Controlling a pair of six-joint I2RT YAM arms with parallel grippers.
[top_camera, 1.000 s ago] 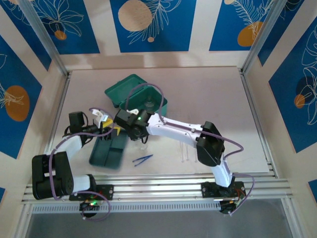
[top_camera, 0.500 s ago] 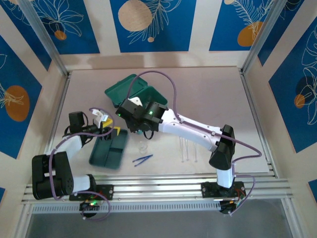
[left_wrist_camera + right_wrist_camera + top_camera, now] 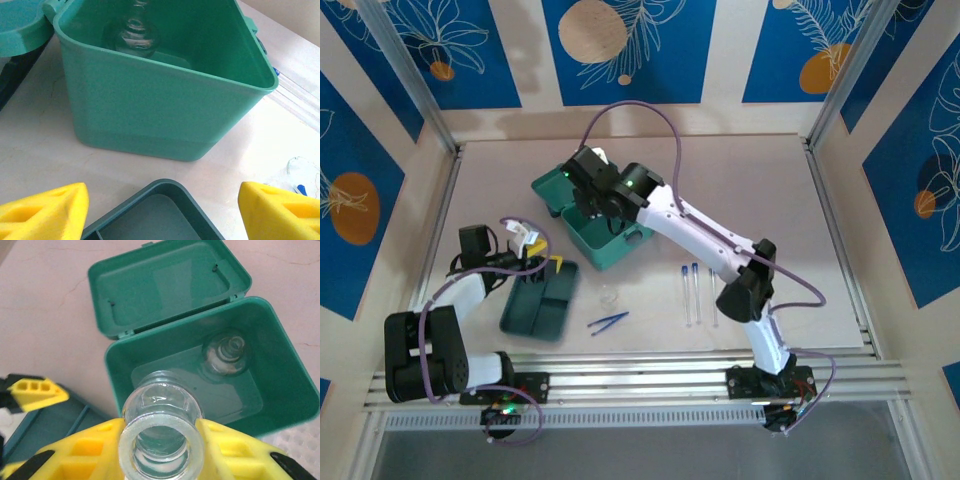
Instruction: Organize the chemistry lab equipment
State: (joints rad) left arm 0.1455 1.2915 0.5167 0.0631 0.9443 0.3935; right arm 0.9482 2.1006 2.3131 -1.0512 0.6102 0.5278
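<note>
Right gripper (image 3: 162, 452) tight around glass beaker (image 3: 161, 407) — maybe a flask — above teal case (image 3: 282, 385); left gripper (image 3: 162, 205) spread.

Change over the last second. The right hand (image 3: 592, 192), clamped on the small clear glass beaker (image 3: 162, 430), travelled away from the arm bases. It went from beside the dark-green divided tray (image 3: 540, 305), across the near wall of the teal hinged plastic case (image 3: 625, 243), to a position above the open box. The right arm (image 3: 700, 235) stretched out as it went, uncovering the three thin clear tubes (image 3: 696, 290) on the tabletop (image 3: 750, 190).
</note>
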